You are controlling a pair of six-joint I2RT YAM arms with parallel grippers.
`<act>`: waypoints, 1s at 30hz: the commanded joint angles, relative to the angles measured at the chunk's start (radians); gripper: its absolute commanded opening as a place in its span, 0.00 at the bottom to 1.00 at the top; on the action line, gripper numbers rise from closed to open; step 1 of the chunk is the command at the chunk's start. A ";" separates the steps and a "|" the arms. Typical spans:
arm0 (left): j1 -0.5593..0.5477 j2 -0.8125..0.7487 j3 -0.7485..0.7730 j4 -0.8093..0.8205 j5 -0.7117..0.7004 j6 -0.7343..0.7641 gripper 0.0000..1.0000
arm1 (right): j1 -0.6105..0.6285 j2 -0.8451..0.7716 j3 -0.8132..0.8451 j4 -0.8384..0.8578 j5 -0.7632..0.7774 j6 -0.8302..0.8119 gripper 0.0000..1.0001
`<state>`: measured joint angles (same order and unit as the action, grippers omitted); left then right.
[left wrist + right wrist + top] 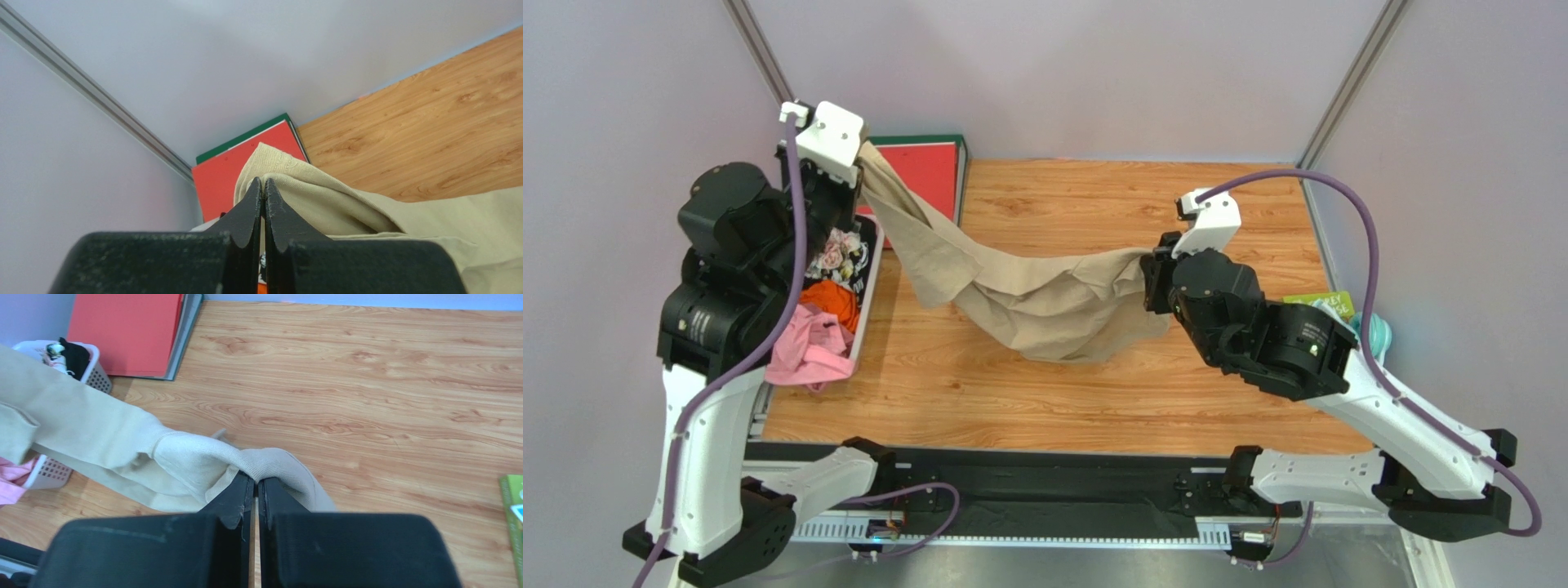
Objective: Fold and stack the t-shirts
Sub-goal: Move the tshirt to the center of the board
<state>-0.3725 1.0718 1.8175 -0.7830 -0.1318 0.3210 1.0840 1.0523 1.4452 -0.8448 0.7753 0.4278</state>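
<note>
A tan-beige t-shirt (1038, 294) hangs stretched between both arms above the wooden table (1220, 174), sagging in the middle. My left gripper (863, 157) is raised at the back left, shut on one end of the t-shirt (319, 196); the cloth bunches over the left gripper (263, 182) at its tips. My right gripper (1145, 263) is lower, at mid-table right, shut on the other end. In the right wrist view the t-shirt (123, 447) folds over the right gripper (256, 478) and runs off to the left.
A white basket (870, 284) at the table's left edge holds several crumpled clothes, pink (808, 347), orange and floral. A red and green folder (934, 169) lies at the back left. A green packet (1326, 304) lies at the right edge.
</note>
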 commanded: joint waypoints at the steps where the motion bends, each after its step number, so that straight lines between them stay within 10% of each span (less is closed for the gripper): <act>1: 0.001 -0.049 0.060 -0.033 0.017 0.042 0.00 | 0.001 -0.073 0.066 -0.059 0.102 -0.032 0.00; 16: 0.001 0.033 0.011 -0.065 0.004 0.079 0.00 | -0.070 -0.045 0.228 -0.060 0.207 -0.178 0.00; 24: 0.001 0.255 0.028 0.051 0.043 0.075 0.00 | -0.595 0.099 0.247 0.044 -0.244 -0.199 0.00; 30: 0.041 0.589 0.303 0.103 0.028 0.037 0.00 | -0.867 0.435 0.581 0.052 -0.533 -0.133 0.00</act>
<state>-0.3668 1.4895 1.9282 -0.7883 -0.0986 0.3717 0.3355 1.3102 1.7962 -0.8768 0.4770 0.2687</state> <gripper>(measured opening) 0.007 0.011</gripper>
